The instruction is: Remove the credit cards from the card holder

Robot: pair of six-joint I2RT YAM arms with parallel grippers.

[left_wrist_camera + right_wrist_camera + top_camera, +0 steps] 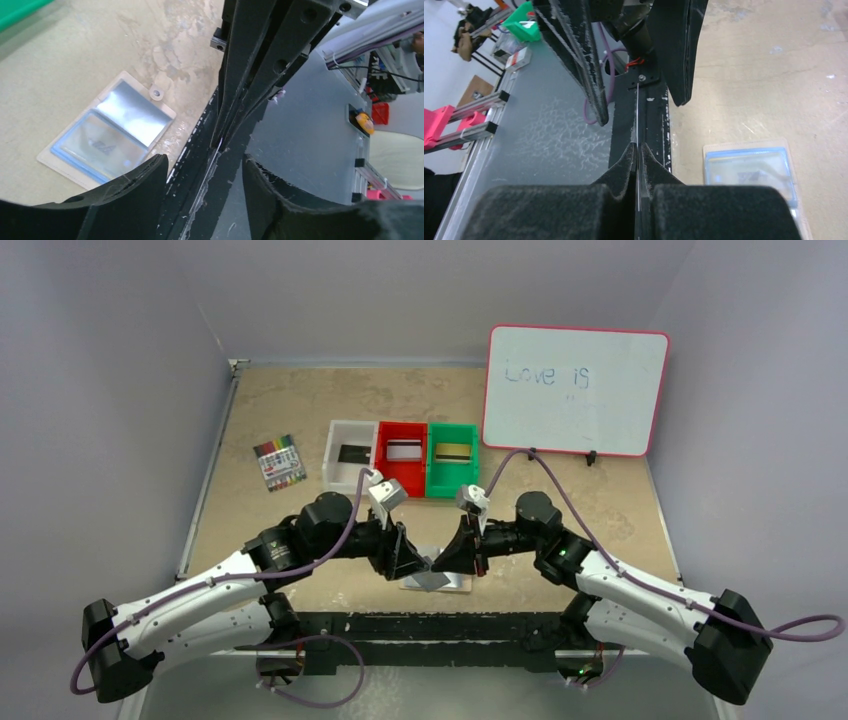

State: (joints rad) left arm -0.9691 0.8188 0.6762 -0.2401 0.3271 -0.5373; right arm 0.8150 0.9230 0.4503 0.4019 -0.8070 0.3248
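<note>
Two whiteboard point(575, 390) words, "Love is"; card holder point(107, 135) open.

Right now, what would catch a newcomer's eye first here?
At the near edge the right gripper pinches a thin card, the left gripper open facing it, above the open holder. Behind, three bins hold the other cards, beside a whiteboard reading "Love is".

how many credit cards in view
4: black card in white bin, silver card in red bin, gold card in green bin, fourth card edge-on in the right jaws. Holder may hide more.
</note>
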